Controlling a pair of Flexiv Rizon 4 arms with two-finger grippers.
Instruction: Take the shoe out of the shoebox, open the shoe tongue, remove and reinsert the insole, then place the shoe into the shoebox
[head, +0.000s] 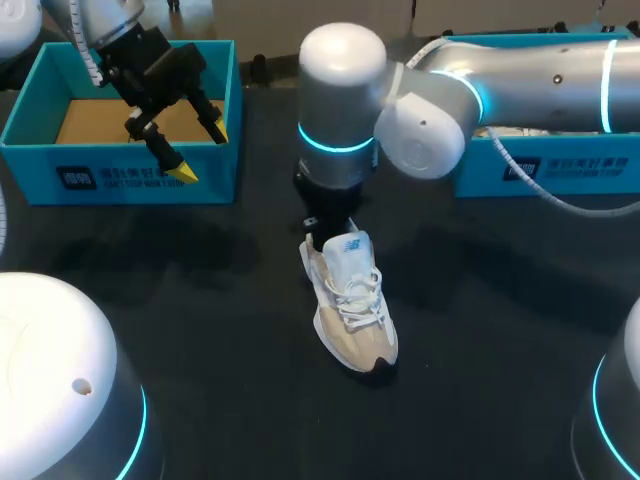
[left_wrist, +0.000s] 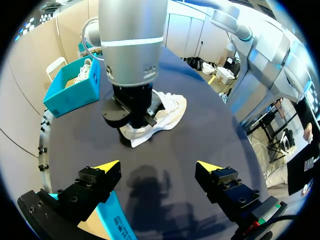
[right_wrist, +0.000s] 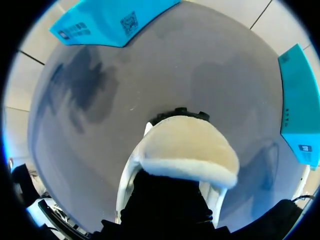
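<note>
L fingers (head: 181, 171) wide open, empty, above box (head: 100, 176) at table (head: 200, 300) far-left corner. Shoe (head: 355, 315) upright mid table. R arm (head: 335, 100) down at its tongue (right_wrist: 187, 145); can't tell grip state.

overall light: diffuse, from overhead; only soft-edged shadows are seen.
head view: dimmest of the three; table (head: 200, 330) is rendered near black, so shadows on it are barely made out.
highlights: white shell of the right arm (head: 520, 70) is lit brightest, with a soft sheen on its domes.
light rings: cyan bands on the arm glow.
shoe (head: 352, 310): pale upper is well lit; a thin dark shadow is seen along the sole.
left wrist view: brighter; a soft shadow of the left gripper (left_wrist: 159, 167) is cast on the table between its fingers.
right wrist view: table is rendered mid grey; broad soft shadows lie ahead of the shoe; the black gripper in the shoe opening is underexposed.
</note>
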